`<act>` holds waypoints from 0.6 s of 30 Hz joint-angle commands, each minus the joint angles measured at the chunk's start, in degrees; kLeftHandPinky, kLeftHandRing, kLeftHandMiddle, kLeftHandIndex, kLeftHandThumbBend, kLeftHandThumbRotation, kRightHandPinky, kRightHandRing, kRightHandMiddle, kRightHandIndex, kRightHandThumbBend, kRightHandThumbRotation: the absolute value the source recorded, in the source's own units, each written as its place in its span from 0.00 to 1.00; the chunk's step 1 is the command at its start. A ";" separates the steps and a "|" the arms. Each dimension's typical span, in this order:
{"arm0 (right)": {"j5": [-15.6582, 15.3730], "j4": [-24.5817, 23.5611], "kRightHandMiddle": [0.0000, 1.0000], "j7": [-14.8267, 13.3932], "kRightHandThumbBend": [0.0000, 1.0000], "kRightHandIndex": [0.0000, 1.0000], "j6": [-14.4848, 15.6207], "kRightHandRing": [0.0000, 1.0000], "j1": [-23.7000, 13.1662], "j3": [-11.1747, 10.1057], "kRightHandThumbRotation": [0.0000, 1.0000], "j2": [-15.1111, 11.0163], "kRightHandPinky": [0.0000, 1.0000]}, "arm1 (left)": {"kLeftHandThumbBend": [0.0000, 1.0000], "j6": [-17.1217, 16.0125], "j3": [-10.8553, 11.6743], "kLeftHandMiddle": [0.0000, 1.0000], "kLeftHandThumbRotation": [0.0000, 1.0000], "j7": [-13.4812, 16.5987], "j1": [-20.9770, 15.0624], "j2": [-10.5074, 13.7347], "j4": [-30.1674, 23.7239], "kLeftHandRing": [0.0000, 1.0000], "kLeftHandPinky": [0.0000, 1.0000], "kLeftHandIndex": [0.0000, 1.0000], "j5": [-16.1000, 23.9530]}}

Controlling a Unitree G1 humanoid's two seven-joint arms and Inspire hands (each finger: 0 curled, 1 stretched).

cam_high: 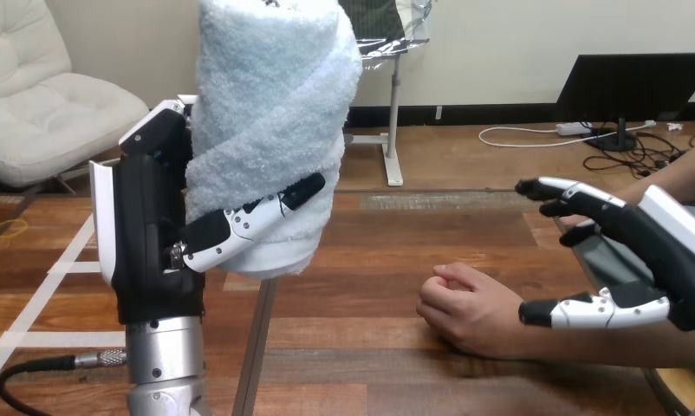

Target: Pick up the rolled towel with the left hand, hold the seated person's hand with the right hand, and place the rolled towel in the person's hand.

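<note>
A pale blue rolled towel stands upright in my left hand, lifted high at the view's left. My left hand's fingers and thumb curl round the towel's lower part. The person's hand rests on the table as a loose fist, right of centre, with the forearm running off to the right. My right hand hovers open just right of and above the person's wrist, fingers stretched toward the left, thumb low over the forearm. It is apart from the person's hand.
The wooden table stretches between the towel and the person's hand. A dark seam runs down the table below the towel. A yellow rubber band lies at the far left.
</note>
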 commanded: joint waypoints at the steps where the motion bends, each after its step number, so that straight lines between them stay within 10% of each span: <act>1: -1.31 1.15 0.88 -0.46 0.99 0.87 0.02 0.86 -4.15 1.12 0.40 -1.39 0.70 | 0.49 -0.76 1.10 0.30 0.00 -0.14 -2.25 -0.69 -2.53 0.23 0.19 0.37 -0.80; 18: -5.65 6.26 0.87 -1.23 0.95 0.87 -1.03 0.85 -5.75 3.09 0.37 -1.99 0.70 | 0.50 -0.88 1.81 0.30 0.00 -1.18 -2.62 -0.87 -1.60 0.24 0.19 0.37 -1.24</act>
